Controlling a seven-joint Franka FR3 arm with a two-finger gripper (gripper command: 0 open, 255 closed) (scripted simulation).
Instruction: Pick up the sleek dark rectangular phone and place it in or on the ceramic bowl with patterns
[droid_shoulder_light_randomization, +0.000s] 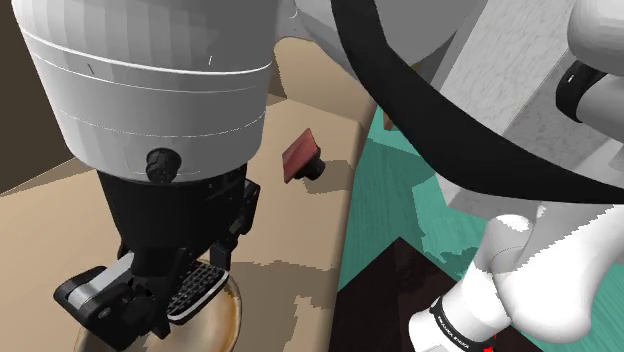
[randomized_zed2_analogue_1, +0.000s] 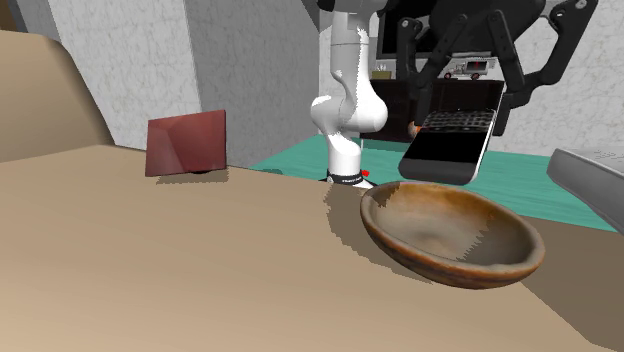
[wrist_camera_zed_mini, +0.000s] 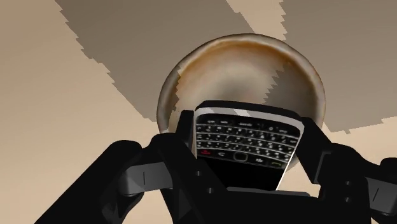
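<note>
A dark phone (wrist_camera_zed_mini: 245, 149) with a small keypad and black screen is clasped by its long edges in my black gripper (wrist_camera_zed_mini: 248, 127), which is shut on it. In the second exterior view the phone (randomized_zed2_analogue_1: 455, 130) hangs tilted a little above the far rim of a brown glazed bowl (randomized_zed2_analogue_1: 450, 235), under the gripper (randomized_zed2_analogue_1: 468, 95). Along the fingers, the bowl (wrist_camera_zed_mini: 242, 70) lies just beyond the phone's keypad end. From the shoulder, the phone (droid_shoulder_light_randomization: 195, 290) in the gripper (droid_shoulder_light_randomization: 185, 280) hovers over the bowl (droid_shoulder_light_randomization: 228, 318), which is partly hidden by the hand.
The bowl rests on a tan tabletop (randomized_zed2_analogue_1: 200, 270). A reddish-brown block (randomized_zed2_analogue_1: 187, 143) stands farther back on it, also seen as the block (droid_shoulder_light_randomization: 300, 155). Beyond the table edge lie a teal floor (droid_shoulder_light_randomization: 390, 200) and my white arm's base (randomized_zed2_analogue_1: 345, 150).
</note>
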